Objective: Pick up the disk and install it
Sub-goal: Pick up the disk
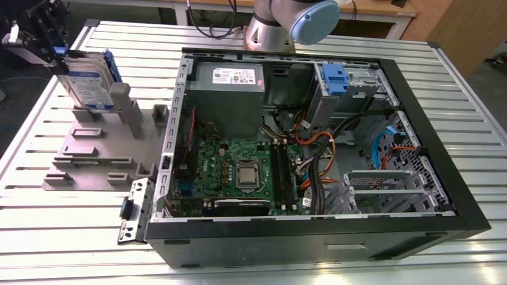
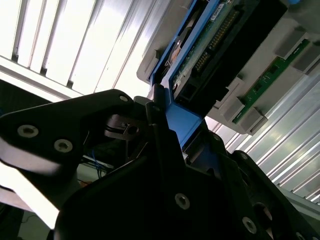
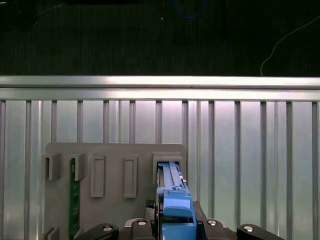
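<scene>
The gripper (image 2: 161,112) is clamped on the blue carrier of the disk (image 1: 85,80), a silver-grey drive with a white-and-blue label. It stands upright at the far slot of the grey fixture (image 1: 87,157), at the exterior view's far left. The open computer case (image 1: 467,196) lies just right of it. The second wrist view shows the disk's pin connector, the exterior view its label.

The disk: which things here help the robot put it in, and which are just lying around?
For the job: the disk, the gripper shut on it, grey holder, open computer case.
Just lying around: green circuit board in the holder, slatted metal table.
</scene>
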`<control>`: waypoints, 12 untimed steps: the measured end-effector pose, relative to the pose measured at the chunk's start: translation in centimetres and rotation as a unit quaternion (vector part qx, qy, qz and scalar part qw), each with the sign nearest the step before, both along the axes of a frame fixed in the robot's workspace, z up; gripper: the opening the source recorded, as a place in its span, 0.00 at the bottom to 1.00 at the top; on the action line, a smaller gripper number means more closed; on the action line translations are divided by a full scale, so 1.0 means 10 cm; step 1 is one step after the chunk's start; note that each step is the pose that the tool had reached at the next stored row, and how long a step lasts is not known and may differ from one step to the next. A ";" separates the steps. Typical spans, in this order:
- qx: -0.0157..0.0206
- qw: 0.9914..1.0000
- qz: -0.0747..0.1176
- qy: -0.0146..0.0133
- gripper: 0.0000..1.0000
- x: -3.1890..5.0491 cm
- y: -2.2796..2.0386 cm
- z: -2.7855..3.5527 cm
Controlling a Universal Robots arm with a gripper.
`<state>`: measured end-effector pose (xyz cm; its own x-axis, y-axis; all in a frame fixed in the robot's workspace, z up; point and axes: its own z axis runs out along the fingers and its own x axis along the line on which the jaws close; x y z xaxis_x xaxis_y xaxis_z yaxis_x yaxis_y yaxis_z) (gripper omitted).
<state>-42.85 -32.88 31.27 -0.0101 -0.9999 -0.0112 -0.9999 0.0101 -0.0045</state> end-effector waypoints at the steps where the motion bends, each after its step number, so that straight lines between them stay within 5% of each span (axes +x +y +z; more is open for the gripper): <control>1: 0.000 1.000 0.000 0.000 0.36 0.000 0.000 0.003; 12: 0.000 1.000 0.000 0.000 0.36 0.000 0.000 0.031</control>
<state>-42.86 -32.88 31.58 -0.0101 -0.9999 -0.0113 -0.9999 0.0102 -0.0046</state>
